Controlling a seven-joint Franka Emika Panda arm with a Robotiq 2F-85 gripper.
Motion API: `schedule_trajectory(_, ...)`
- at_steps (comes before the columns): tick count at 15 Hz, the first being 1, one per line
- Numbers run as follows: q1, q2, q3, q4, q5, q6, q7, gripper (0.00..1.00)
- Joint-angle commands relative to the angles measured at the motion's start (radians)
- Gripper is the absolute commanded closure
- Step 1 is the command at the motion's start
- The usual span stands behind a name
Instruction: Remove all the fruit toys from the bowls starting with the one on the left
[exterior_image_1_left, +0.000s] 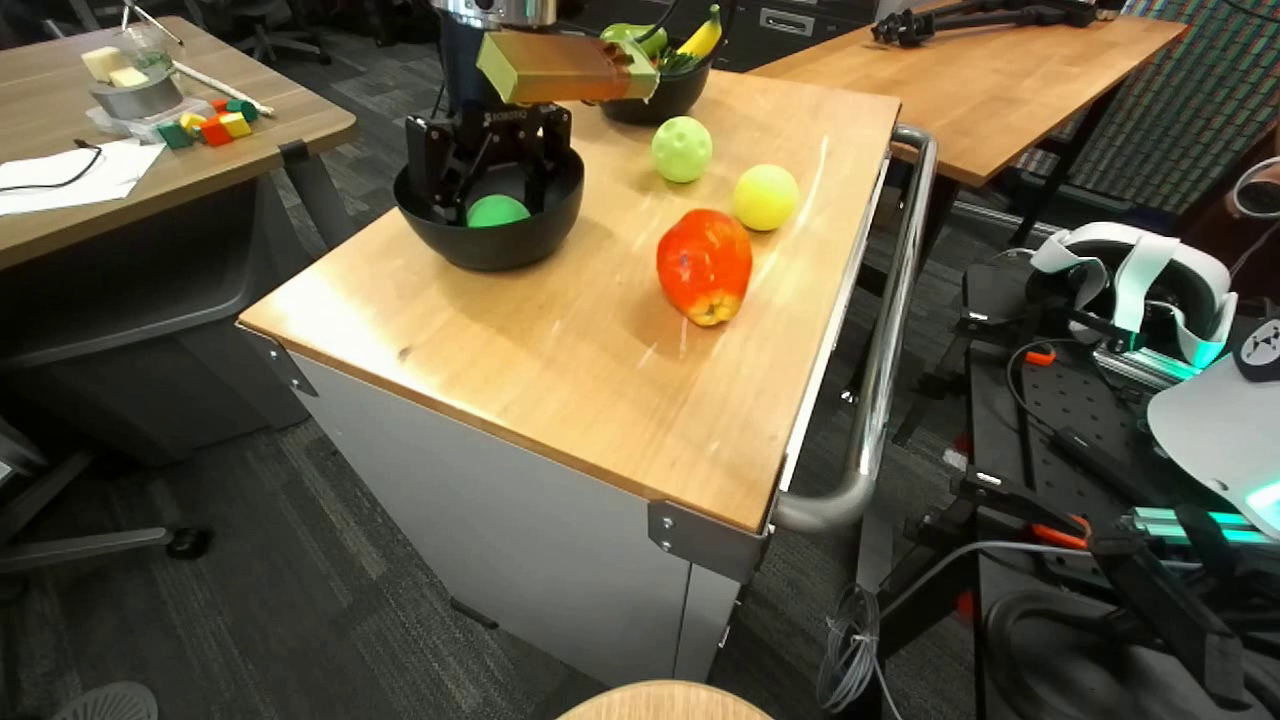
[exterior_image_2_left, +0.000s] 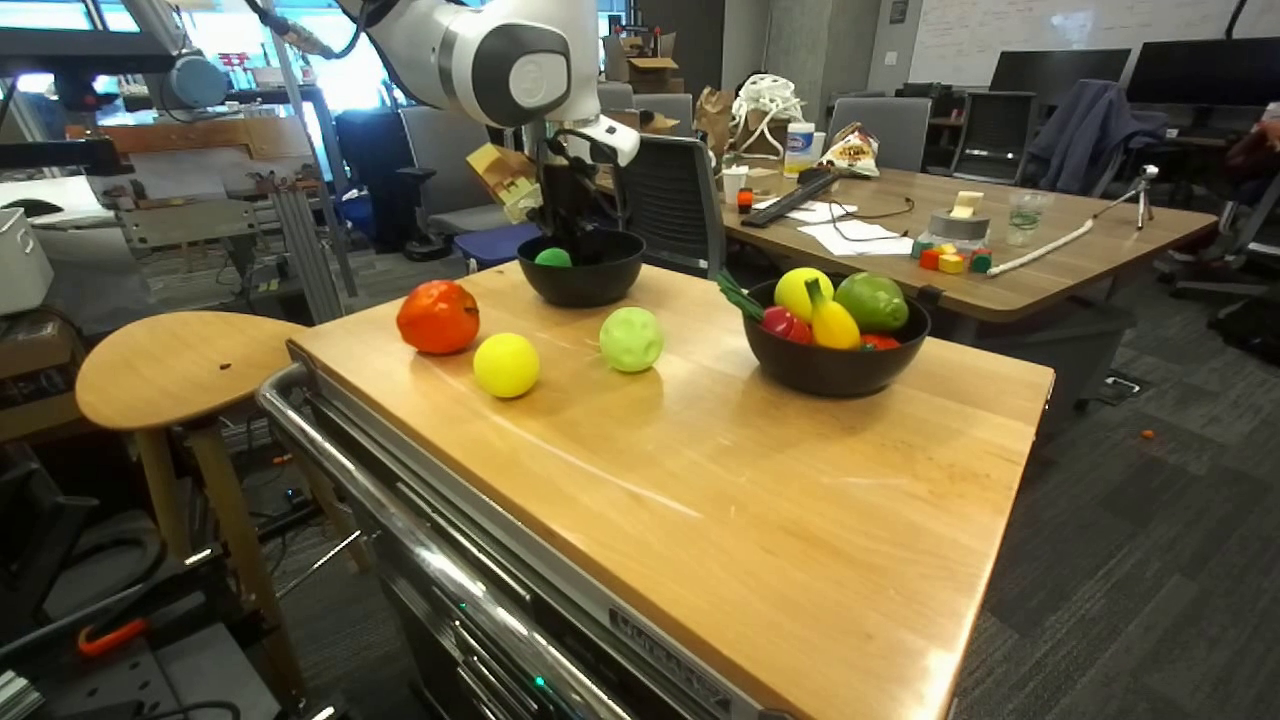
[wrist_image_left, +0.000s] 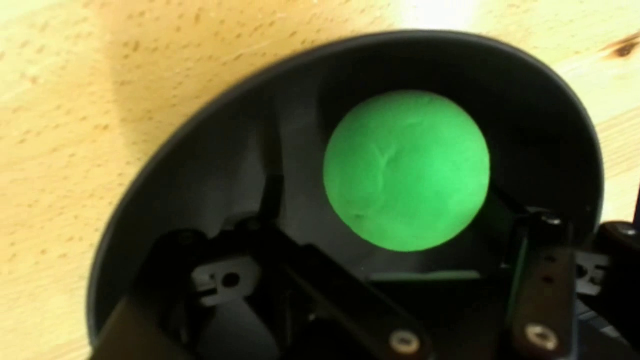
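Observation:
A green ball-shaped fruit toy (wrist_image_left: 407, 170) lies in a black bowl (exterior_image_1_left: 490, 245). My gripper (exterior_image_1_left: 495, 195) reaches down into that bowl with its jaws apart. In the wrist view its fingers (wrist_image_left: 271, 197) stand on either side of the green toy, with a visible gap on the left; contact on the right is too dark to tell. A further black bowl (exterior_image_2_left: 835, 370) holds a yellow round toy (exterior_image_2_left: 800, 290), a banana (exterior_image_2_left: 833, 320), a green one (exterior_image_2_left: 872, 303) and dark-red ones (exterior_image_2_left: 785, 325). Out on the tabletop lie red-orange (exterior_image_2_left: 438, 317), yellow (exterior_image_2_left: 507, 365) and light-green (exterior_image_2_left: 631, 339) toys.
The wooden cart top (exterior_image_2_left: 700, 480) carries both bowls and has a metal handle (exterior_image_1_left: 900, 330) along a side. A yellow-green block-like piece (exterior_image_1_left: 565, 68) is fixed at the wrist. A wooden stool (exterior_image_2_left: 180, 365) and a desk with small items (exterior_image_2_left: 950, 260) stand nearby.

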Motion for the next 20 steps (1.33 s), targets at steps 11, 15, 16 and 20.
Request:
schedule_trajectory(11, -0.025, -0.229, 0.01, -0.079, 0.041, -0.079, -0.049, 0.79)
schedule_trajectory(15, -0.053, -0.416, -0.01, -0.15, 0.028, -0.221, -0.096, 0.79)
schedule_trajectory(16, -0.07, -0.46, -0.023, -0.176, 0.03, -0.247, -0.111, 0.79)
schedule_trajectory(20, -0.138, -0.536, -0.088, -0.261, 0.029, -0.222, -0.174, 0.79)
